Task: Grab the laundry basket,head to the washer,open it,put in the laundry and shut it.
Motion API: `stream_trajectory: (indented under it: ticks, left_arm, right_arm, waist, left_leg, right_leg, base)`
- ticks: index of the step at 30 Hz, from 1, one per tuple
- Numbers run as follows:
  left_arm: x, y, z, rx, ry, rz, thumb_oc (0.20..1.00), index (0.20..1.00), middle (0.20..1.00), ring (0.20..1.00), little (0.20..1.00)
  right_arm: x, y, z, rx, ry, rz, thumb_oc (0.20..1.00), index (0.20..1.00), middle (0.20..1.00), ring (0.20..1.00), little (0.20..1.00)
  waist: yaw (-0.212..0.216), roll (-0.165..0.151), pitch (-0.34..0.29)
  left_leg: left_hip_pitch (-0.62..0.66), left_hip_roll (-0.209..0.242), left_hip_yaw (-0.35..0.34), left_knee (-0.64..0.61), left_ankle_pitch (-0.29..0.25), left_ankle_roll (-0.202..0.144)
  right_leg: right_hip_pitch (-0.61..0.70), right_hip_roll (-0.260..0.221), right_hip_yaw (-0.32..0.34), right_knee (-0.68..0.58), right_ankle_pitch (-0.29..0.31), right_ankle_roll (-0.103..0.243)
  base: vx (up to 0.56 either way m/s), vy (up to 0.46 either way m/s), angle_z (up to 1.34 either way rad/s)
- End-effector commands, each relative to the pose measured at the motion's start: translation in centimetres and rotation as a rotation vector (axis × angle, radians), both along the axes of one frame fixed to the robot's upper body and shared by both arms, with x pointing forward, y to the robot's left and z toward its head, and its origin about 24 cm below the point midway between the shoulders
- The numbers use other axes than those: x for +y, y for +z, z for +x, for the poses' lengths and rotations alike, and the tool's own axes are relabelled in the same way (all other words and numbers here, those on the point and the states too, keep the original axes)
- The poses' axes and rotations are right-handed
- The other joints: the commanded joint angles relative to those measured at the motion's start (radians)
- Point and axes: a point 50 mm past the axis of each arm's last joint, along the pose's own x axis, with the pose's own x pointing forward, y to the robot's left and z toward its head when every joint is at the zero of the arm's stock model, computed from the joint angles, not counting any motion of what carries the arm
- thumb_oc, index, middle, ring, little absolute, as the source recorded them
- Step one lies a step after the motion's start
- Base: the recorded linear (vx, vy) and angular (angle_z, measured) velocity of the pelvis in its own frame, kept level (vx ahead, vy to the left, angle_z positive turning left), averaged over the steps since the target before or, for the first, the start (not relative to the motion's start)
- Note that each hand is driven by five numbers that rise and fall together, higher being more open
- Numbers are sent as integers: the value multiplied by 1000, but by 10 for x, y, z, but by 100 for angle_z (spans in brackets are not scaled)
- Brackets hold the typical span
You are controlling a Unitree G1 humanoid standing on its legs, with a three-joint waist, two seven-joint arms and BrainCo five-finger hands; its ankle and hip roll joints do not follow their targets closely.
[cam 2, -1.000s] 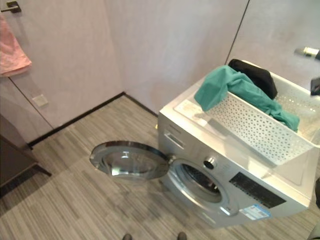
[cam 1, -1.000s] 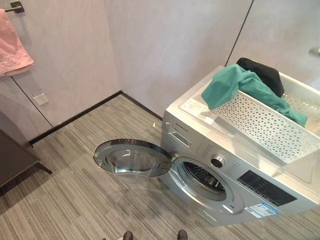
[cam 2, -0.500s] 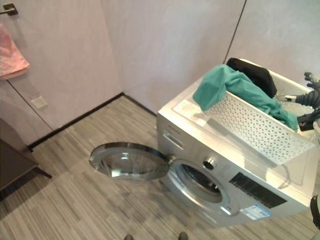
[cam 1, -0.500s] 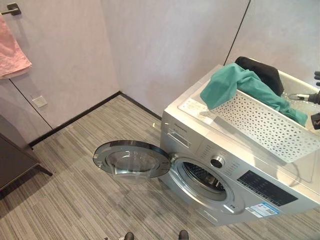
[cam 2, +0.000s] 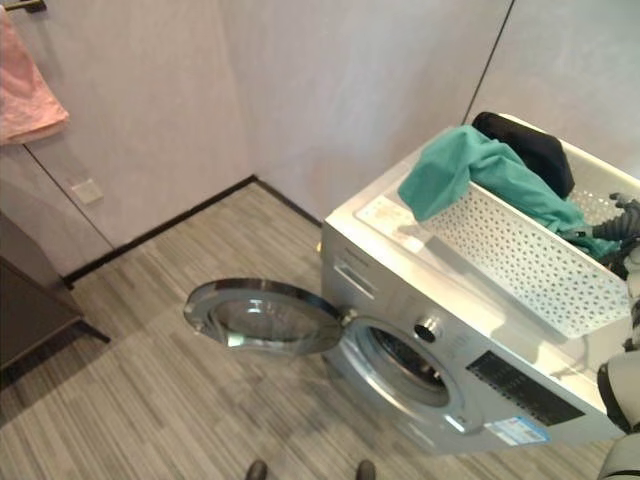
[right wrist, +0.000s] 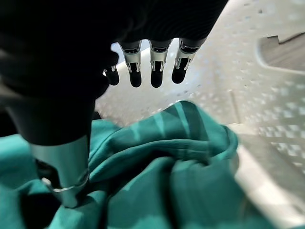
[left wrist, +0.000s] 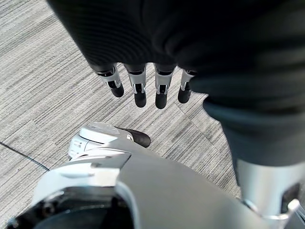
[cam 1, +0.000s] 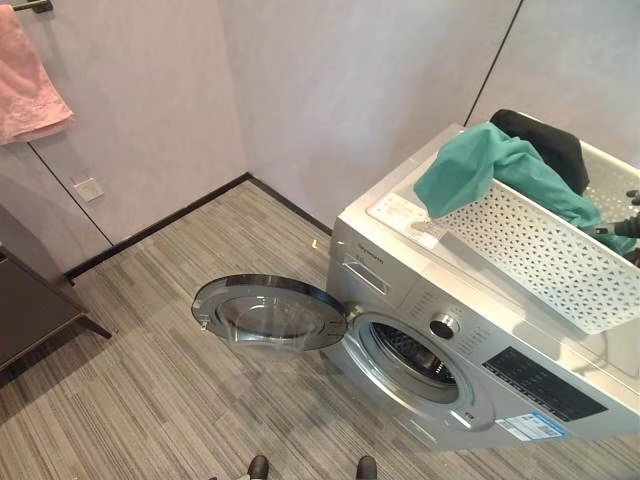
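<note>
— Laundry basket: where is it?
— White and perforated, on top of the silver washer. A teal garment spills over its near rim, with a black garment behind.
— And the washer door?
— Swung open over the striped floor, drum exposed.
— Your hands?
— My right hand hangs above the teal cloth inside the basket, fingers straight, gripping nothing. My left hand dangles over the floor, fingers relaxed.

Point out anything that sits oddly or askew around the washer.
The teal garment spills over the corner of the white laundry basket, drooping towards the washer's top. The washer door hangs wide open over the floor. Nothing looks spilled or damaged.
</note>
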Motion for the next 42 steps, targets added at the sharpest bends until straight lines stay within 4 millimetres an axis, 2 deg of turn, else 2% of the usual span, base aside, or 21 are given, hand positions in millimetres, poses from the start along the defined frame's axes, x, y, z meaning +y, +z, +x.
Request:
stream_trajectory:
  ticks: [1, 5, 9, 12, 14, 17, 18, 19, 22, 23, 25, 26, 31, 32, 33, 34, 35, 39, 41, 42]
  left_arm:
    - [18, 5, 9, -12, -34, 47, 1000, 1000, 1000, 1000, 1000]
    - [18, 7, 17, -39, -56, 44, 1000, 1000, 1000, 1000, 1000]
    - [19, 9, 26, -66, -72, 46, 1000, 1000, 1000, 1000, 1000]
    - [18, 10, 32, -81, -95, 43, 1000, 1000, 1000, 1000, 1000]
    - [16, 9, 32, -80, -121, 31, 1000, 1000, 1000, 1000, 1000]
    - [13, 9, 32, -76, -143, 20, 1000, 1000, 1000, 1000, 1000]
    - [12, 9, 32, -68, -160, 20, 1000, 1000, 1000, 1000, 1000]
    - [14, 9, 33, -65, -163, 25, 1000, 1000, 1000, 1000, 1000]
    - [16, 10, 35, -65, -171, 37, 1000, 1000, 1000, 1000, 1000]
    - [16, 10, 36, -65, -172, 42, 1000, 1000, 1000, 1000, 1000]
    - [16, 10, 39, -70, -174, 49, 1000, 1000, 1000, 1000, 1000]
    - [16, 10, 39, -70, -174, 49, 1000, 1000, 1000, 1000, 1000]
    - [12, 9, 40, -65, -191, 59, 1000, 1000, 1000, 1000, 1000]
    - [12, 9, 40, -65, -191, 59, 1000, 1000, 1000, 1000, 1000]
    - [13, 10, 41, -67, -187, 64, 1000, 1000, 1000, 1000, 1000]
    - [13, 10, 41, -67, -187, 64, 1000, 1000, 1000, 1000, 1000]
    - [15, 10, 40, -65, -182, 73, 1000, 1000, 1000, 1000, 1000]
    - [19, 10, 37, -60, -164, 87, 1000, 1000, 1000, 1000, 1000]
    - [20, 10, 36, -56, -160, 89, 1000, 1000, 1000, 1000, 1000]
    - [22, 10, 33, -47, -147, 97, 1000, 1000, 1000, 1000, 1000]
  right_arm:
    - [9, 39, 13, -79, 17, -53, 1000, 1000, 1000, 1000, 1000]
    - [13, 44, 17, -15, 29, -105, 1000, 1000, 1000, 1000, 1000]
    - [2, 48, 8, 61, -14, -180, 1000, 1000, 1000, 1000, 1000]
    - [-16, 44, -9, 154, -74, -232, 1000, 1000, 1000, 1000, 1000]
    - [-35, 38, -30, 250, -147, -262, 1000, 1000, 1000, 1000, 1000]
    - [-48, 35, -45, 290, -205, -280, 1000, 1000, 1000, 1000, 1000]
    - [-54, 30, -54, 300, -243, -275, 875, 875, 875, 875, 875]
    - [-58, 28, -59, 295, -263, -264, 711, 711, 711, 711, 711]
    - [-59, 28, -61, 266, -279, -242, 511, 511, 511, 511, 511]
    - [-58, 31, -60, 240, -283, -231, 294, 294, 294, 294, 294]
    - [-55, 37, -54, 185, -277, -214, 200, 200, 200, 200, 200]
    - [-55, 37, -54, 185, -277, -215, 200, 200, 200, 200, 200]
    - [-41, 68, -37, -27, -238, -175, 200, 200, 200, 200, 200]
    - [-41, 68, -37, -27, -238, -175, 200, 200, 200, 200, 200]
    - [-35, 83, -30, -157, -213, -129, 200, 200, 200, 200, 200]
    - [-35, 84, -30, -157, -213, -129, 200, 200, 200, 200, 200]
    - [-30, 103, -28, -286, -188, -85, 200, 200, 200, 200, 200]
    - [-14, 149, -24, -530, -116, -46, 200, 200, 200, 200, 200]
    - [-12, 154, -23, -554, -104, -43, 200, 200, 200, 200, 200]
    - [-2, 174, -22, -669, -64, -25, 200, 200, 200, 200, 200]
  waist:
    - [30, -92, 31]
    - [50, -97, 47]
    - [67, -101, 69]
    - [74, -103, 81]
    - [76, -106, 85]
    - [77, -103, 88]
    - [78, -101, 90]
    - [79, -99, 91]
    - [77, -94, 91]
    - [75, -93, 92]
    - [74, -91, 90]
    - [74, -91, 91]
    - [59, -90, 72]
    - [59, -90, 72]
    - [53, -92, 63]
    - [53, -92, 64]
    - [45, -96, 53]
    - [31, -103, 33]
    - [29, -105, 28]
    - [24, -109, 15]
  left_leg:
    - [99, -16, 75, 4, -84, 48]
    - [76, -15, 63, 4, -74, 46]
    - [43, -12, 49, 7, -61, 41]
    - [25, -10, 36, 11, -55, 39]
    - [16, -8, 29, 15, -52, 38]
    - [13, -8, 21, 14, -50, 38]
    - [12, -9, 17, 13, -49, 39]
    - [11, -9, 16, 11, -50, 39]
    - [10, -10, 14, 10, -49, 40]
    - [10, -10, 16, 9, -51, 40]
    - [11, -12, 19, 8, -53, 41]
    - [11, -12, 20, 8, -53, 41]
    - [38, -15, 35, 7, -67, 44]
    - [38, -15, 35, 7, -67, 44]
    - [49, -16, 40, 7, -72, 45]
    - [49, -15, 40, 7, -72, 45]
    - [58, -16, 45, 6, -78, 46]
    - [78, -17, 53, 6, -88, 46]
    - [82, -17, 55, 7, -91, 46]
    - [92, -17, 60, 7, -97, 46]
  right_leg:
    - [-4, -41, 56, 8, -48, 24]
    - [-15, -39, 43, 8, -51, 22]
    - [-36, -37, 32, 8, -50, 20]
    - [-46, -36, 23, 8, -51, 19]
    - [-45, -36, 15, 8, -55, 17]
    - [-43, -35, 8, 8, -57, 16]
    - [-43, -35, 7, 8, -58, 17]
    - [-44, -35, 5, 8, -58, 17]
    - [-48, -37, 5, 8, -58, 18]
    - [-49, -37, 8, 8, -58, 18]
    - [-51, -37, 12, 8, -57, 18]
    - [-50, -37, 12, 8, -57, 18]
    - [-31, -39, 23, 8, -59, 19]
    - [-31, -39, 23, 8, -59, 19]
    - [-24, -39, 25, 8, -59, 20]
    - [-23, -39, 25, 8, -60, 20]
    - [-16, -40, 27, 8, -60, 22]
    - [-4, -41, 30, 11, -60, 24]
    - [-1, -41, 32, 12, -61, 24]
    - [7, -42, 35, 13, -62, 26]
  base:
    - [7, -31, 4]
    - [-2, -26, 11]
    - [-22, -34, 10]
    - [5, -24, 14]
    - [20, -30, 27]
    - [14, -15, 20]
    - [19, -16, 3]
    - [18, -11, 3]
    - [4, -1, 1]
    - [0, 0, 0]
    - [0, 0, 0]
    - [0, 0, 0]
    - [13, 21, -1]
    - [12, 39, -3]
    - [0, 0, 0]
    - [9, 42, -2]
    - [0, 0, 0]
    - [2, 9, -1]
    - [0, 0, 0]
    - [15, 24, -5]
